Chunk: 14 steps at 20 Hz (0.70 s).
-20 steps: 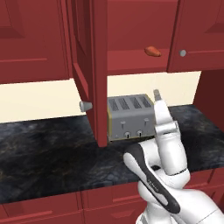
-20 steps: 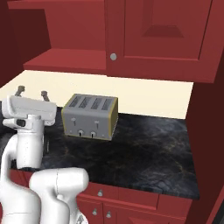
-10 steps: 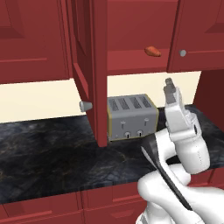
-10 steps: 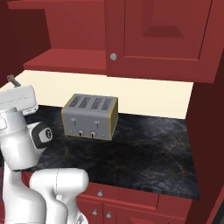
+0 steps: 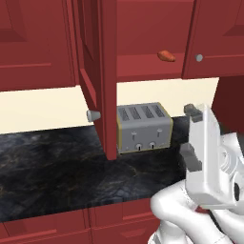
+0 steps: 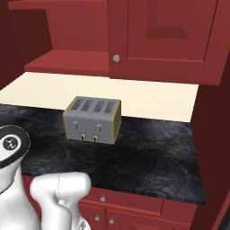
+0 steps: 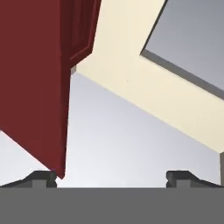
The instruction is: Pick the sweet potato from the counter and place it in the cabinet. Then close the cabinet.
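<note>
1. Dark marbled counter point(image 5: 57, 167) runs below the red wall cabinet point(image 5: 143, 28), and we see a four-slot toaster point(image 5: 144, 127) against the cream wall point(image 6: 148, 96).
2. We find the sweet potato point(image 5: 166, 55) on the cabinet shelf, at 12 o'clock from the toaster.
3. Its open door point(image 5: 102, 76) stands edge-on, with a grey knob point(image 5: 93, 115) at 9 o'clock of the toaster.
4. Our gripper point(image 5: 190, 136) hangs at 3 o'clock of the toaster, fingers point(image 7: 41, 177) spread wide, grasping nothing.

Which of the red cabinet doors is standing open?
The door left of the sweet potato, swung out edge-on left of the toaster; the others lie flat.
</note>
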Tool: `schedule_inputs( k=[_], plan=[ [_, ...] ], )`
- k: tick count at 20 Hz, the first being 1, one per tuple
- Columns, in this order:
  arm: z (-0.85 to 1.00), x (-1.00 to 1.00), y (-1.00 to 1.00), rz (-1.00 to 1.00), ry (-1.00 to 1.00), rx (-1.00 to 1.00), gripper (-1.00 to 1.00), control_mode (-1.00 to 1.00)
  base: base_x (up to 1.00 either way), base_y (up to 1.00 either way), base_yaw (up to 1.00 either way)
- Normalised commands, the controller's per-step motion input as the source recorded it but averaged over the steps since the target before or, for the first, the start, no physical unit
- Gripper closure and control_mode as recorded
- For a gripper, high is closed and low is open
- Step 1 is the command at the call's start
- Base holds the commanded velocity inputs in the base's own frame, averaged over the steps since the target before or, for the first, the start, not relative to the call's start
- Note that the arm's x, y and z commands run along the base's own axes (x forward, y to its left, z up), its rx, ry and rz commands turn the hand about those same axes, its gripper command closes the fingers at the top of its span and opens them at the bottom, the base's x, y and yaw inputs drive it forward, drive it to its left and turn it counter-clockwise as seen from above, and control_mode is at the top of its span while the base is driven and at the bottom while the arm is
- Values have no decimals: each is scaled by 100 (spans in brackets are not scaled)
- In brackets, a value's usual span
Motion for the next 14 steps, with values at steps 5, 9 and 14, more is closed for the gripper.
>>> schedule_inputs(
  k=[5,9,14],
  plan=[
    [-13,-77,100,9,-24,-45,-100,-100,0,0,0],
    [-1,-14,88,-43,-15,-43,-100,-100,0,0,0],
    [-26,2,78,-51,-8,-53,-100,-100,0,0,0]
  ],
)
